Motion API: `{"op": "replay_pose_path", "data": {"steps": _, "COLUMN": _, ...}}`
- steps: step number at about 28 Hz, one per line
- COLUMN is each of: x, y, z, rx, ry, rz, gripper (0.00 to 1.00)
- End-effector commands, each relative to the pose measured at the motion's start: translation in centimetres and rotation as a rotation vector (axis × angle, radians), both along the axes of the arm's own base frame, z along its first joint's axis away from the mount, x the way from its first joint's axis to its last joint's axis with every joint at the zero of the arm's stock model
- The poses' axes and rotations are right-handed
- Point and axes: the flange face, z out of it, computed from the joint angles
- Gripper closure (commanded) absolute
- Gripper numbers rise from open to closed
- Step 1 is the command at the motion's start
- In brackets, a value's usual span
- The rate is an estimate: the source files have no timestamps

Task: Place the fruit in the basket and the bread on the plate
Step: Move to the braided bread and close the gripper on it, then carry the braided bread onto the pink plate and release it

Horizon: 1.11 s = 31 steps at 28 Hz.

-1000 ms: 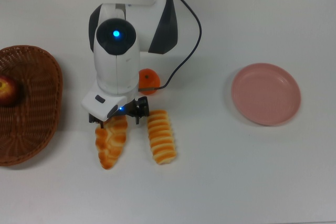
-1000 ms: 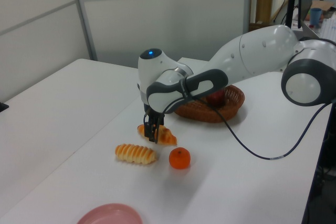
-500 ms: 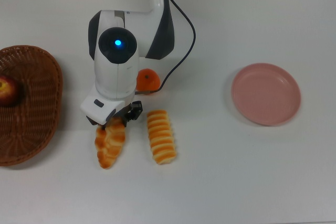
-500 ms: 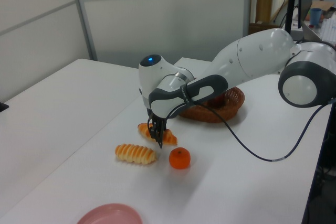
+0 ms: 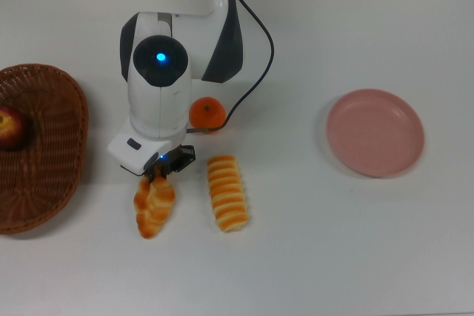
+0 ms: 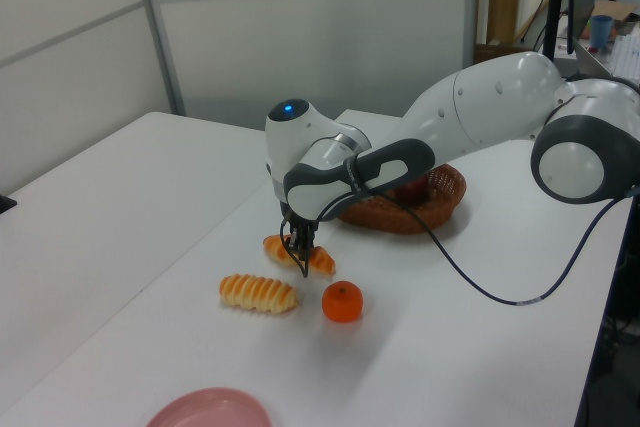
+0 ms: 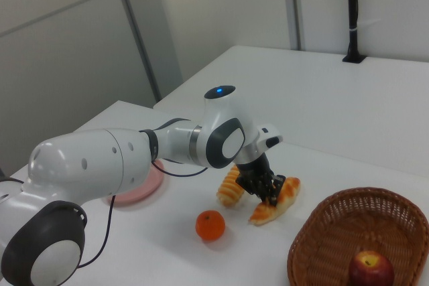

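Since 1.0 s ago the black two-finger gripper has come down and drawn its fingers in; it now pinches the middle of the leaf-shaped braided golden pastry, which lies on the white table w/ its top end hidden under the fingers in the top view. That pastry's long axis runs roughly up-down in the top view, free pointed tip toward the bottom edge, leaning slightly to the top view's left. In the left view it lies across the gripper, both ends showing either side of the fingers.

Just beside it, on the top view's right, the straight ridged golden roll lies near-parallel, not touching it. In the right view the roll is partly hidden behind the arm's wrist. The bright orange mandarin sits above the roll in the top view, its left edge covered by the white arm body.

The reddish-brown oval wicker basket is cut off by the top view's left edge; the dark red apple inside it is also partly cut off. The round pale pink plate sits well apart on the top view's right; in the left view only its far rim shows, and in the right view it is largely behind the arm.
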Motion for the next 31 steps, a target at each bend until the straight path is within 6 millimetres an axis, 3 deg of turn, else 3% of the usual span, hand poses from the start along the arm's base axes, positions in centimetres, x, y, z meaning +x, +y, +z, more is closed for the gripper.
{"op": "replay_pose_path", "data": {"steps": 1, "x": -0.3, "y": 0.9, "z": 4.0, "rx": 0.062, "ry": -0.063, "rz": -0.046, "gripper": 1.0}}
{"op": "replay_pose_path", "data": {"steps": 3, "x": -0.5, "y": 2.3, "z": 5.8, "rx": 0.074, "ry": -0.084, "rz": -0.037, "gripper": 1.0}}
{"op": "replay_pose_path", "data": {"steps": 5, "x": -0.9, "y": 5.7, "z": 8.2, "rx": 0.096, "ry": -0.114, "rz": -0.018, "gripper": 1.0}}
{"op": "replay_pose_path", "data": {"steps": 9, "x": -1.6, "y": 9.5, "z": 10.7, "rx": 0.113, "ry": -0.147, "rz": -0.02, "gripper": 1.0}}
{"op": "replay_pose_path", "data": {"steps": 11, "x": -2.5, "y": 13.1, "z": 11.6, "rx": 0.125, "ry": -0.142, "rz": -0.004, "gripper": 1.0}}
{"op": "replay_pose_path", "data": {"steps": 16, "x": -4.3, "y": 19.4, "z": 11.6, "rx": 0.139, "ry": -0.106, "rz": 0.026, "gripper": 1.0}}
{"op": "replay_pose_path", "data": {"steps": 17, "x": -5.1, "y": 21.8, "z": 11.2, "rx": 0.133, "ry": -0.086, "rz": 0.04, "gripper": 1.0}}
{"op": "replay_pose_path", "data": {"steps": 22, "x": -9.0, "y": 29.6, "z": 10.0, "rx": 0.101, "ry": 0.001, "rz": 0.122, "gripper": 1.0}}
{"op": "replay_pose_path", "data": {"steps": 26, "x": -11.0, "y": 32.9, "z": 9.1, "rx": 0.081, "ry": 0.048, "rz": 0.166, "gripper": 1.0}}
{"op": "replay_pose_path", "data": {"steps": 27, "x": -12.0, "y": 34.5, "z": 8.2, "rx": 0.07, "ry": 0.069, "rz": 0.192, "gripper": 1.0}}
{"op": "replay_pose_path", "data": {"steps": 31, "x": -14.0, "y": 38.0, "z": 5.9, "rx": 0.047, "ry": 0.107, "rz": 0.247, "gripper": 1.0}}
